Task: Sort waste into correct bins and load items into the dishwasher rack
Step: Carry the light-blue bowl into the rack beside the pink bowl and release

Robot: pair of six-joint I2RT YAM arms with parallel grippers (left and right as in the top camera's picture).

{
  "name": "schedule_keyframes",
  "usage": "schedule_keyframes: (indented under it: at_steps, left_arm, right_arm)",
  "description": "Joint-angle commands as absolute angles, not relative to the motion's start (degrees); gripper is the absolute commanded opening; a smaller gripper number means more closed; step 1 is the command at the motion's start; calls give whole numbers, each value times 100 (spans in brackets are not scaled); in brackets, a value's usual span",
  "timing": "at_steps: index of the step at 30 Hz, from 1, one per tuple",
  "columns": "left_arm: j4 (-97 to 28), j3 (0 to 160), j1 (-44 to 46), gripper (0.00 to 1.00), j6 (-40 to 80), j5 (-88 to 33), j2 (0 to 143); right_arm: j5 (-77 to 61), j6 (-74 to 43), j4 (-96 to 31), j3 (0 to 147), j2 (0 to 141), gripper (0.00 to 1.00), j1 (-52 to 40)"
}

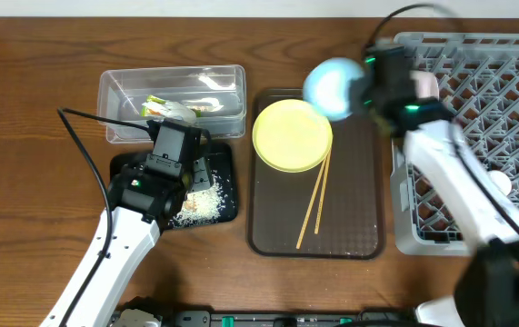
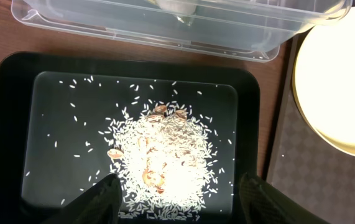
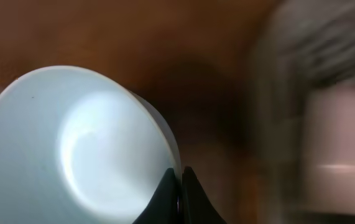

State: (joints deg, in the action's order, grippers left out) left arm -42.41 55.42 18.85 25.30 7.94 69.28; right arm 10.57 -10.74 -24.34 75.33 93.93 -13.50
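My right gripper [image 3: 178,186] is shut on the rim of the light blue bowl [image 1: 332,87] and holds it in the air above the back of the brown tray, left of the grey dishwasher rack [image 1: 504,82]. The bowl [image 3: 71,149] is blurred. The yellow plate [image 1: 292,134] and wooden chopsticks [image 1: 314,202] lie on the brown tray. My left gripper [image 2: 180,202] is open above the black tray [image 2: 9,124], over a heap of rice scraps [image 2: 165,158]. The clear tub [image 1: 123,91] behind it holds the green-and-orange wrapper [image 1: 164,107] with white paper.
The brown serving tray [image 1: 359,218] lies between the black tray and the rack. A pinkish-white item [image 1: 423,86] sits in the rack behind my right gripper. The left arm's cable [image 1: 82,150] runs over the table at the left.
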Motion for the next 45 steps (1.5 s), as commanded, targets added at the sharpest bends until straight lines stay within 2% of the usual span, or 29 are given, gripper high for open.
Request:
schedule_keyframes:
  at_steps: [1,5,9,19,24,31,45]
  left_arm:
    - [-4259,5572,1865,64,2541,904,6923]
    - [-4252,5572,1865,64,2541,904,6923]
    - [-4215,5572,1865,64,2541,904,6923]
    - [-4174,5572,1865,64,2541,904,6923]
    - [-4174,5572,1865,64,2541,904,6923]
    - [-4171,5572,1865,64,2541,904,6923]
    - [-4174,5572,1865,64,2541,904,6923]
  right_arm:
    - [2375,-231,-2241,7644,9076,1,-899]
    - [3717,624,-1566,7642,9070,1,-388]
    - [4202,2036,-790,7642,9292,1,84]
    - [5601,3321,1111,7642,10405,1,786]
    - [5940,3354,1599,7642,10879,1,797]
    - [5937,3262,1514,7640,11397,1,701]
    - [5483,1498,-69,7640,11498,1,47]
